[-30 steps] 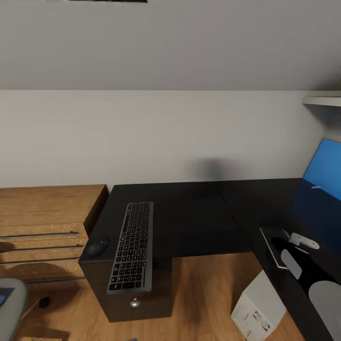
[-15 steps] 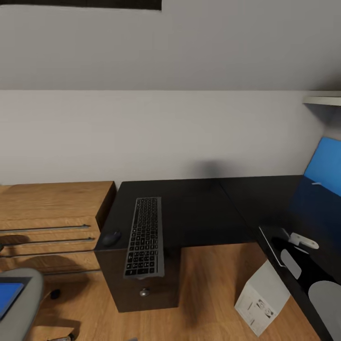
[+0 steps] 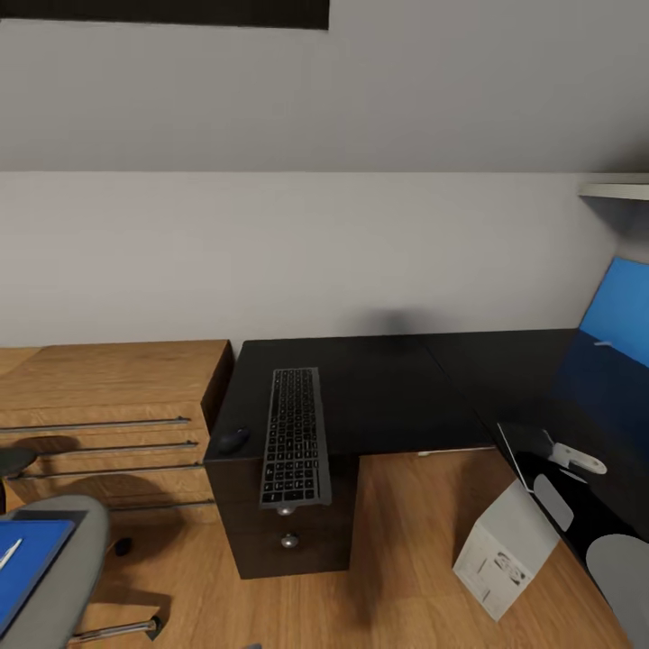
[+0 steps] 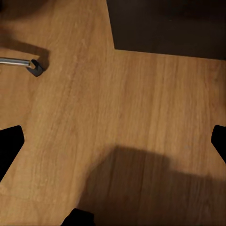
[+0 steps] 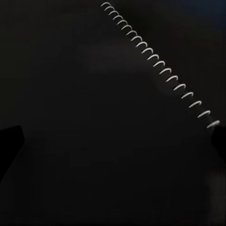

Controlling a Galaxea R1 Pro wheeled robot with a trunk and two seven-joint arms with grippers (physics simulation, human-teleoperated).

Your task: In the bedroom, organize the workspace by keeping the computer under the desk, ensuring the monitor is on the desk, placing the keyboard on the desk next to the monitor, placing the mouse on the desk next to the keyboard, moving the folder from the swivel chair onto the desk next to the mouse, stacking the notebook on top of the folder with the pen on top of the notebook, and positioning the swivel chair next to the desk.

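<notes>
On the near end of the desk (image 3: 397,397), above its black drawers, the keyboard (image 3: 295,436) is laid lengthwise, a long black slab with rows of dark grey keys, its near end jutting slightly past the desk edge. Just beside it, toward the oak drawer unit (image 3: 108,415), the small dark oval mouse (image 3: 233,439) is seen close to the desk's corner. Two round silver knobs (image 3: 288,541) are visible on the drawer fronts below.

At the lower left of the head view the grey swivel chair (image 3: 68,577) is caught, with the bright blue folder (image 3: 27,563) lying on its seat and a thin white pen (image 3: 9,554) resting on the blue surface; one chrome leg with a castor (image 4: 21,63) is also picked up in the left wrist view. The light grey-white computer (image 3: 505,559) is stood on the floor at the inner angle of the L-shaped desk, tilted in the view, partly beneath the right wing. On that wing a dark notebook (image 5: 108,132) with a white spiral binding is shown close up by the right wrist camera; a blue panel (image 3: 622,315) is leaned along the wall there.

The black top is glossy and dark. The floor (image 4: 122,113) is light wood planking, the walls (image 3: 315,261) pale grey, the upper part sloped.

Black fingertips of the left gripper (image 4: 113,141) are seen at opposite edges of its view, spread wide apart over the floor. Those of the right gripper (image 5: 113,136) are likewise held apart, above the notebook cover.
</notes>
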